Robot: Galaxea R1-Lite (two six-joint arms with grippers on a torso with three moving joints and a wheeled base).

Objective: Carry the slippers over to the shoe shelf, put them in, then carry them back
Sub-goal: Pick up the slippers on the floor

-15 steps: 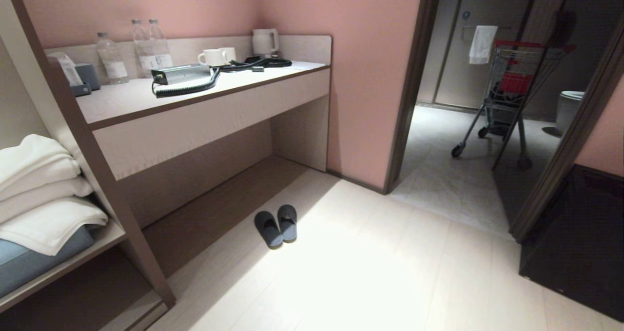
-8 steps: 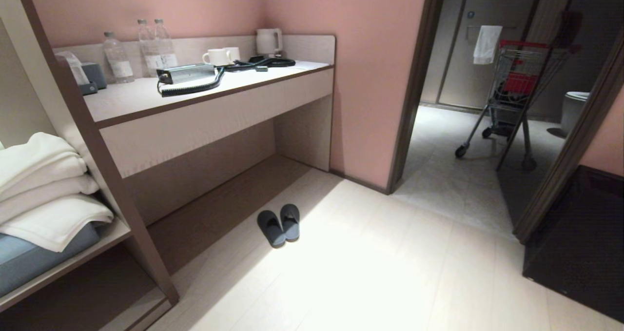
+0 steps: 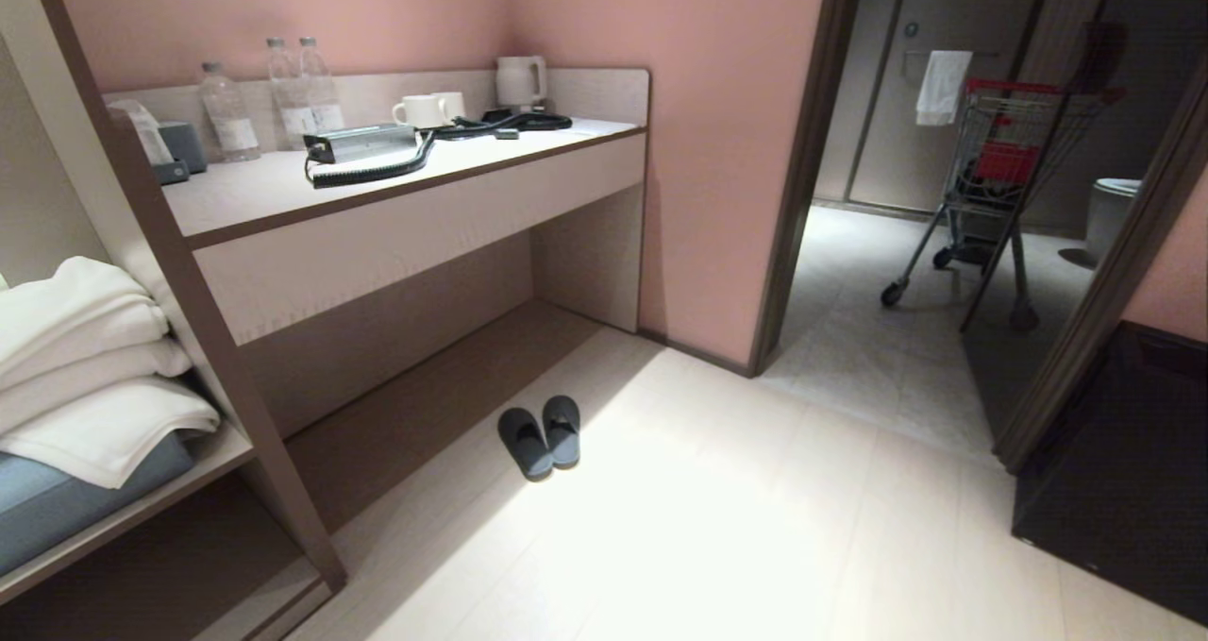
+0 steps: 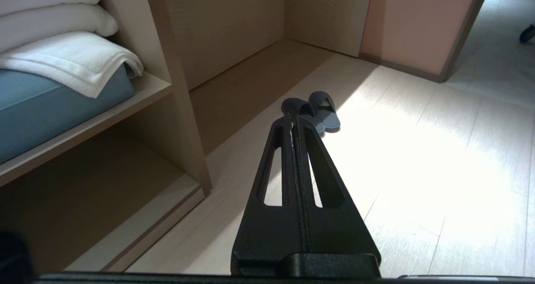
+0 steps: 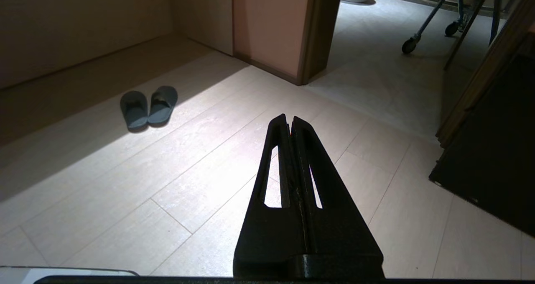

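With the left gripper (image 4: 294, 117) and right gripper (image 5: 289, 118) closed and empty, approaching the slippers (image 3: 539, 438) unopened risks pushing them away.

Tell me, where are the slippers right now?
In the head view the slippers sit side by side on the pale floor, near the middle, just in front of the open space under the long counter.

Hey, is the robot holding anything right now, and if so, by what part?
Nothing is held. The left end effector and right end effector are both shut and empty; the slippers sit on the floor.
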